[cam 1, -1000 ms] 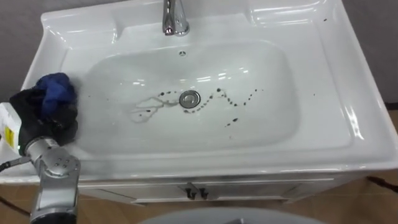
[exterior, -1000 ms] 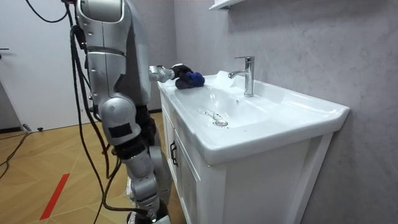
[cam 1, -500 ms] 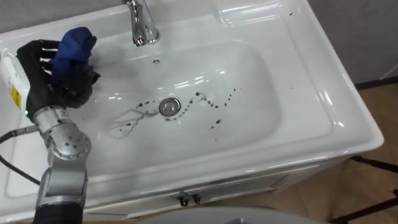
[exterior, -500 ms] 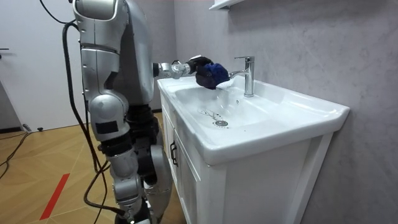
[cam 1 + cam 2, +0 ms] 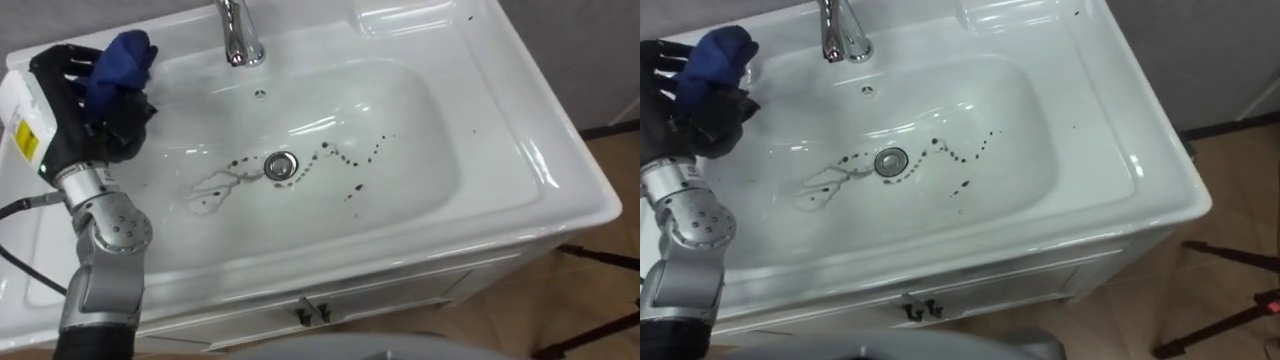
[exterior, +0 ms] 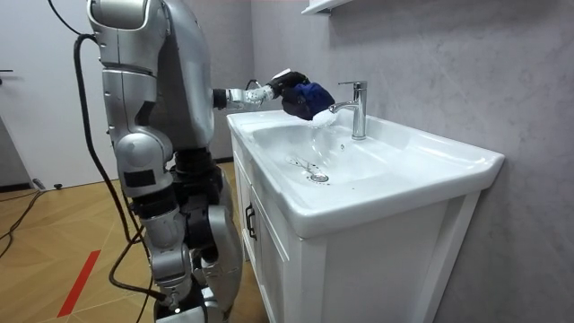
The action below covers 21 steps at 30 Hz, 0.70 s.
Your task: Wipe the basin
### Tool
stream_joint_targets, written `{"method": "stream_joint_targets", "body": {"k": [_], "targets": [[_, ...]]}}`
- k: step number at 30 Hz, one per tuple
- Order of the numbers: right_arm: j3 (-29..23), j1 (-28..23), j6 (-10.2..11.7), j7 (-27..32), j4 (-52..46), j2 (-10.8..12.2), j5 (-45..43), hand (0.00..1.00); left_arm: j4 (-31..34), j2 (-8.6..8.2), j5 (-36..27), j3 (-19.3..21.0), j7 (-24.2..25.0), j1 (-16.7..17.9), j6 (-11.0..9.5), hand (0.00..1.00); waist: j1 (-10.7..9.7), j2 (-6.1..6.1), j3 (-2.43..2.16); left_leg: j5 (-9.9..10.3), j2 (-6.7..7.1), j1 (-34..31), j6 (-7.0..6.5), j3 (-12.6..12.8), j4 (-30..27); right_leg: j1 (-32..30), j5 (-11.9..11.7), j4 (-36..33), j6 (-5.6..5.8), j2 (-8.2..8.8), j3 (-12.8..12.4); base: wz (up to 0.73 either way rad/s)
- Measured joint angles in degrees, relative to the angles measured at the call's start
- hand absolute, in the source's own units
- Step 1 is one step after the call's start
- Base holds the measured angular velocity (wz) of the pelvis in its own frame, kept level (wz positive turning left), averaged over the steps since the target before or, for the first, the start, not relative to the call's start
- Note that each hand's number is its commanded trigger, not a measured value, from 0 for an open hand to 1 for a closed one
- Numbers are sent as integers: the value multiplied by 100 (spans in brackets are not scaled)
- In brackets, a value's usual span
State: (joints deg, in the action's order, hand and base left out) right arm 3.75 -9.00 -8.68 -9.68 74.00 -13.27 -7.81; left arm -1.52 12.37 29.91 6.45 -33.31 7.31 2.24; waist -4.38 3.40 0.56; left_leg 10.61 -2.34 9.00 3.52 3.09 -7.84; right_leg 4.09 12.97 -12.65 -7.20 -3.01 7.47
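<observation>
- The robot stands at the room view's left end of the white basin (image 6: 421, 158).
- Left hand (image 6: 279, 84) grips a blue cloth (image 6: 310, 97), raised over the basin near the faucet (image 6: 358, 109).
- Dark marks (image 6: 301, 164) lie beside the drain (image 6: 318, 178).

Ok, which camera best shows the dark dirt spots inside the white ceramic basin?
The left eye view: looking straight down, it lays out the dark dirt spots on both sides of the round metal drain. The right eye view shows the same trail. The room view catches them side-on, as a faint smudge.
</observation>
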Motion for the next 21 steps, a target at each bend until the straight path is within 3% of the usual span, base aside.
{"method": "stream_joint_targets", "body": {"k": [5, 12, 21], "targets": [[4, -2, -17, 1, 26, -1, 0, 0, -97, 6, 369, -16, -14, 4, 19, 100, 3, 2, -2, 12, -2, 21, -18, 0, 8, 71, -10, 2, 4, -2, 12, 0], [3, 62, -119, -52, 12, -27, -54, 0, -393, 34, 1449, -339, 122, 247, 445, 100, 32, 25, -21, 12, 1, 42, -18, 14, 9, 66, -9, 9, 5, -7, -52, -5], [5, 128, -136, -36, 106, -36, -54, 0, -769, 39, 1602, -435, 537, 249, 864, 100, 31, 43, -35, 12, 2, 53, -19, 93, 4, 75, -9, 7, 5, -10, -70, 0]]}}
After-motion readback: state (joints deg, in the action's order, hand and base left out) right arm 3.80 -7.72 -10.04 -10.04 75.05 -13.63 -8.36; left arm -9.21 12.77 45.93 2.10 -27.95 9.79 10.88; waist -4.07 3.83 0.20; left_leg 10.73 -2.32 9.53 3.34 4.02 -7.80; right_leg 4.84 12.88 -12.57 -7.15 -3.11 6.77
